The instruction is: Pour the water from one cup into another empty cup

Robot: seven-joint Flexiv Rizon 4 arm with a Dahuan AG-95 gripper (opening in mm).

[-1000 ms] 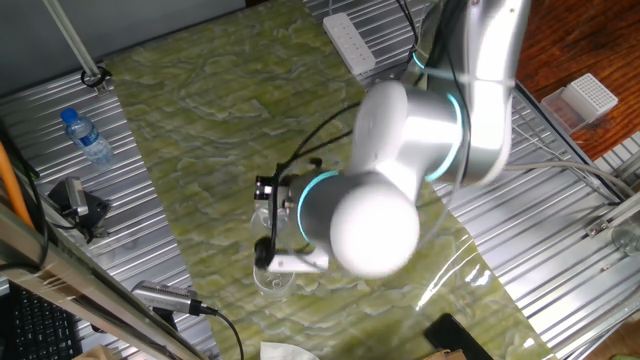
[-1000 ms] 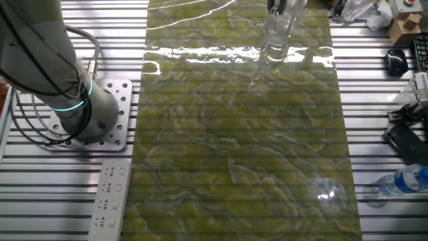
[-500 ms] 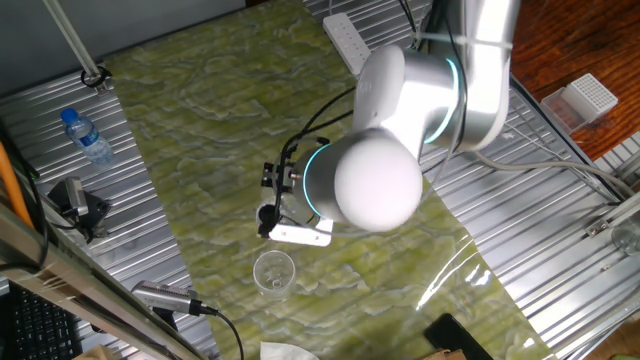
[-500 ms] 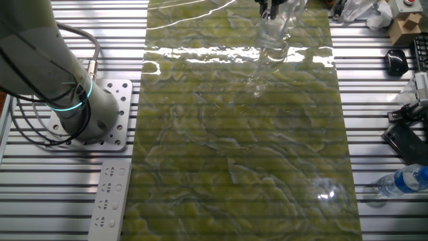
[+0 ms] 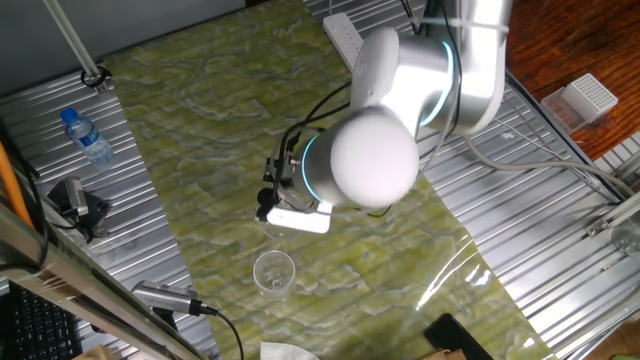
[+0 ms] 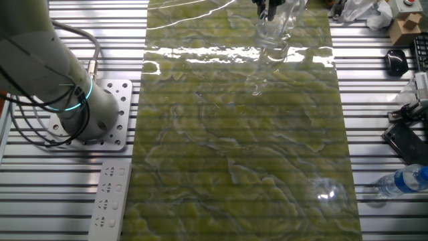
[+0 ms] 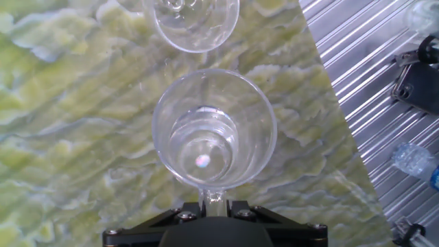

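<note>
In the hand view my gripper (image 7: 214, 203) is shut on the handle of a clear glass cup (image 7: 214, 130), which I look straight down into. A glint shows at its bottom, and I cannot tell whether the water is in it. A second clear cup (image 7: 195, 24) stands just beyond it on the green mat. In one fixed view that second cup (image 5: 273, 272) stands alone near the mat's front edge, with my gripper (image 5: 270, 205) behind it and the held cup hidden by the arm. In the other fixed view the held glass (image 6: 273, 27) shows faintly at the far edge.
A blue-capped plastic bottle (image 5: 85, 137) lies on the metal table left of the mat; it also shows in the other fixed view (image 6: 404, 179). A white power strip (image 5: 350, 40) lies at the mat's far end. Black devices (image 5: 75, 205) sit by the bottle.
My arm has drawn back from over the standing cup with the held cup in it, so the standing cup now shows in full near the mat's front edge.
</note>
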